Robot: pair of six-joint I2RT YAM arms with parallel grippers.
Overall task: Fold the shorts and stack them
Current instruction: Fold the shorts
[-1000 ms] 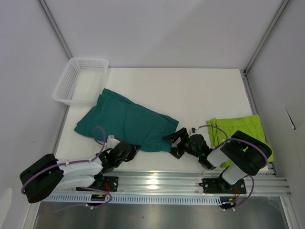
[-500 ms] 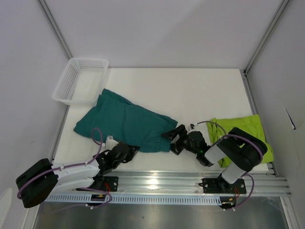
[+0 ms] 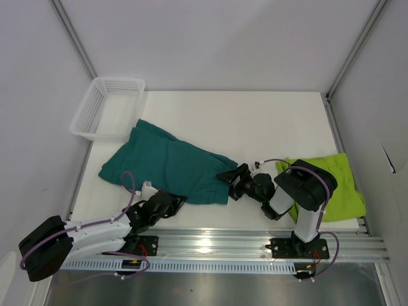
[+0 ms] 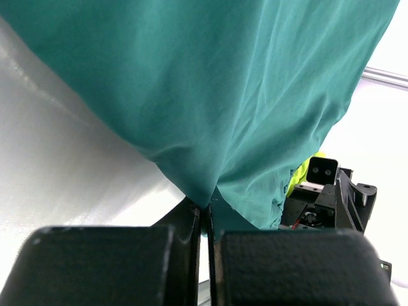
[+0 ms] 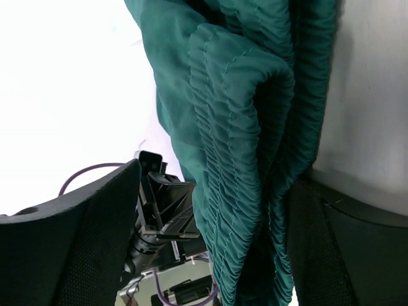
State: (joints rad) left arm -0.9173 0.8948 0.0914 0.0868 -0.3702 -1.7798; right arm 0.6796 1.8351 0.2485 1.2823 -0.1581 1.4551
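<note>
**On the Table: Teal Shorts Pinched at the Hem, Straddled at the Waistband**

On the white table (image 3: pixel 255 121), the dark teal shorts (image 3: pixel 169 162) lie spread and rumpled across the left-centre. Their far corner reaches just beside the white mesh basket (image 3: pixel 108 105), which sits at the far left corner.

The lime green shorts (image 3: pixel 338 182) lie folded at the near right edge. They are apart from the teal pair and partly hidden by the right arm.

The left gripper (image 3: pixel 177 199) sits at the near hem of the teal shorts. Its wrist view shows the fingers (image 4: pixel 185 223) pinched tight together with a fold of teal cloth clamped between them, the fabric rising taut from the pinch.

The right gripper (image 3: pixel 228 180) is at the teal pair's near right end — jaws spread wide, one on each side of the gathered elastic waistband (image 5: pixel 242 127), not clamped on it.
</note>
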